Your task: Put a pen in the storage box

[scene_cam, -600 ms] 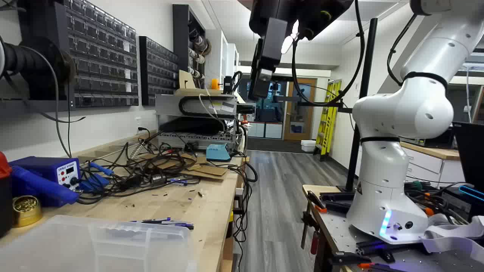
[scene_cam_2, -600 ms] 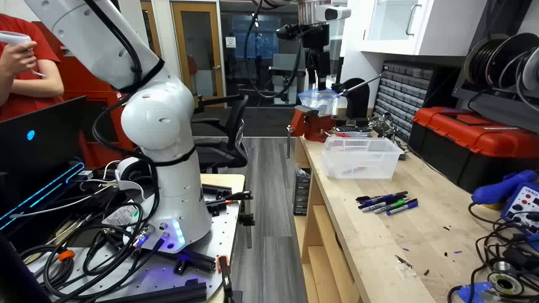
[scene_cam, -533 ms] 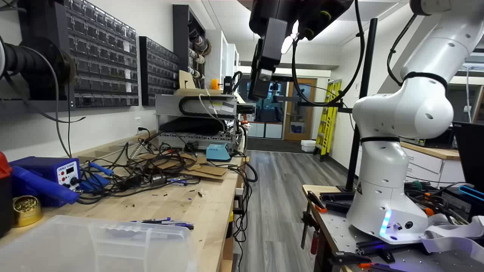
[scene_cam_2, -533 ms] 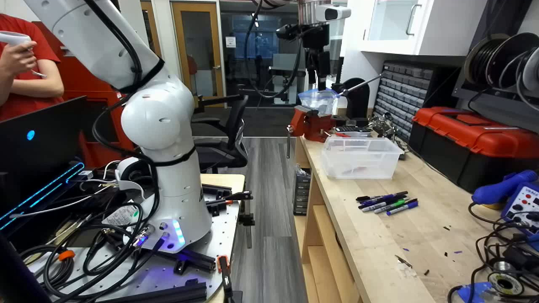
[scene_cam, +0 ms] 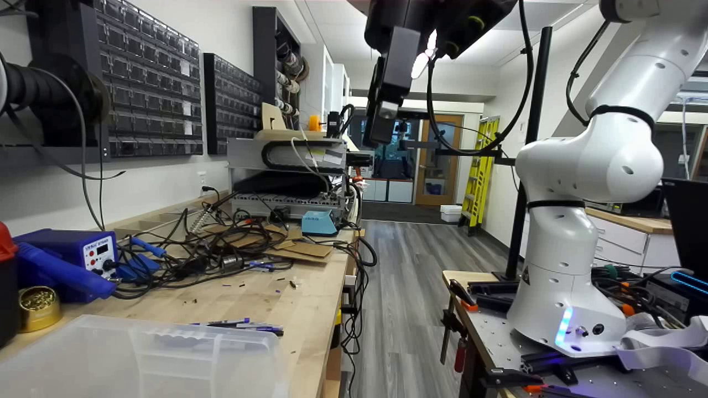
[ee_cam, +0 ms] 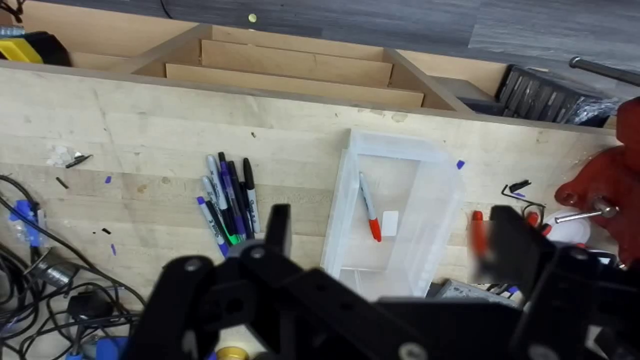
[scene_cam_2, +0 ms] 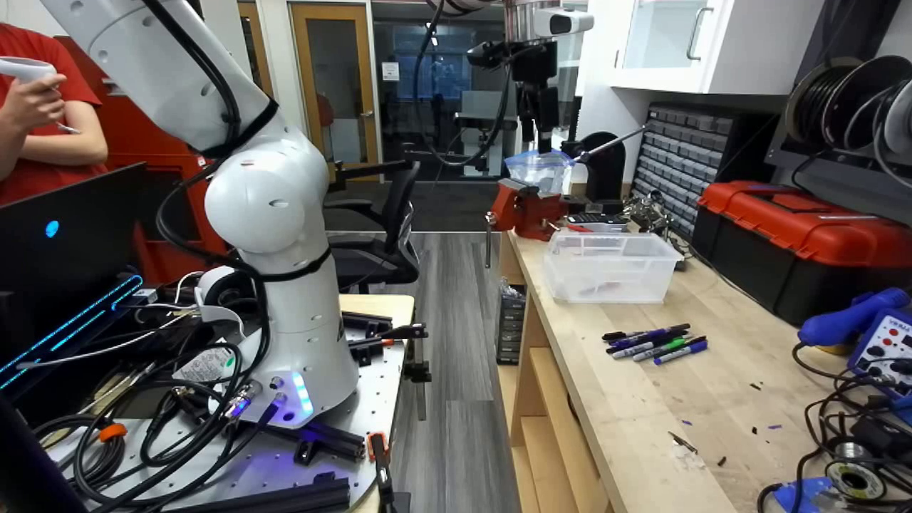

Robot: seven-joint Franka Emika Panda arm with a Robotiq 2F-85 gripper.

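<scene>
The storage box (ee_cam: pixel 335 220), of frosted translucent plastic, stands on the wooden bench; it also shows in both exterior views (scene_cam: pixel 177 359) (scene_cam_2: pixel 613 271). In the wrist view a grey marker with a red cap (ee_cam: pixel 369 207) lies on the box floor beside a white label. A loose pile of pens (ee_cam: pixel 232 200) lies on the bench beside the box, with black, purple, blue and green caps; it also shows in both exterior views (scene_cam_2: pixel 655 344) (scene_cam: pixel 240 326). My gripper (ee_cam: pixel 390 212) is open and empty, high above the bench, its fingers spread wide; it also shows in an exterior view (scene_cam_2: pixel 538 139).
A red vise (ee_cam: pixel 597 200) stands at the bench edge near the box, with red-handled tools beside it. A black toolbox with a red lid (scene_cam_2: pixel 805 235) stands at the back. Tangled cables (scene_cam: pixel 221 249) and a blue soldering station (scene_cam: pixel 72 251) lie farther along the bench.
</scene>
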